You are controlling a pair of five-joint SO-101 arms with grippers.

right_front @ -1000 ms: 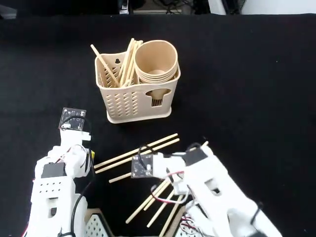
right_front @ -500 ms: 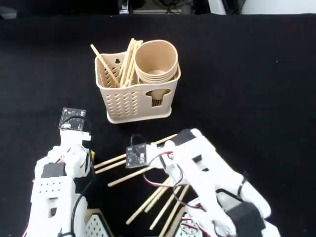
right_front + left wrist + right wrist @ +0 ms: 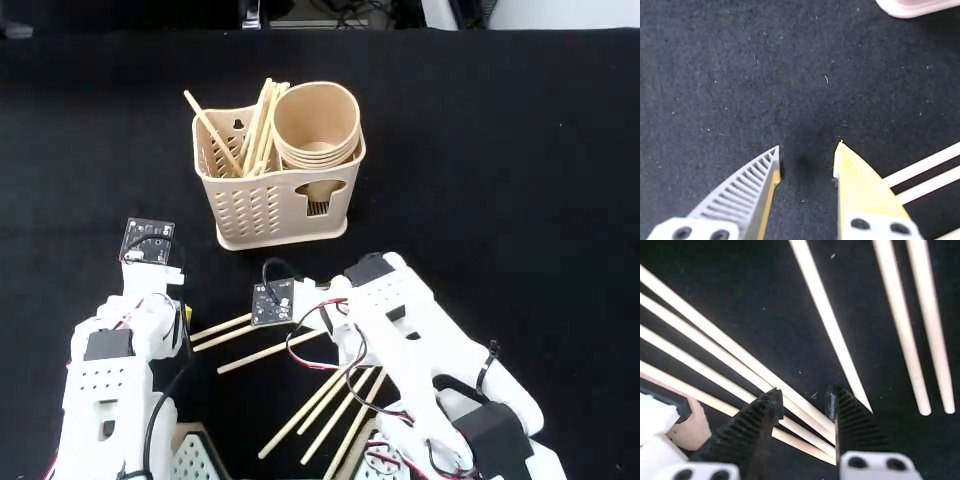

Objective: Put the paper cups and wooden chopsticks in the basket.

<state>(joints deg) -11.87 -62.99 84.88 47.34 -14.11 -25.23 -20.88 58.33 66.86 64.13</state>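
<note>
The beige basket stands at the back with stacked paper cups and several chopsticks in it. Loose wooden chopsticks lie in front: a pair, a single one and a bundle. My right arm hangs over them. The right gripper is open just above the bundle of chopsticks, nothing held. My left gripper is open over bare cloth, with two chopstick ends beside its yellow finger.
Black cloth covers the table, with free room right of the basket. The basket's corner lies beyond the left gripper. Both arm bases sit at the front edge.
My right arm has swung left and toward the basket, now over the middle of the loose chopsticks. The single chopstick and the bundle shifted slightly. The left arm has kept still.
</note>
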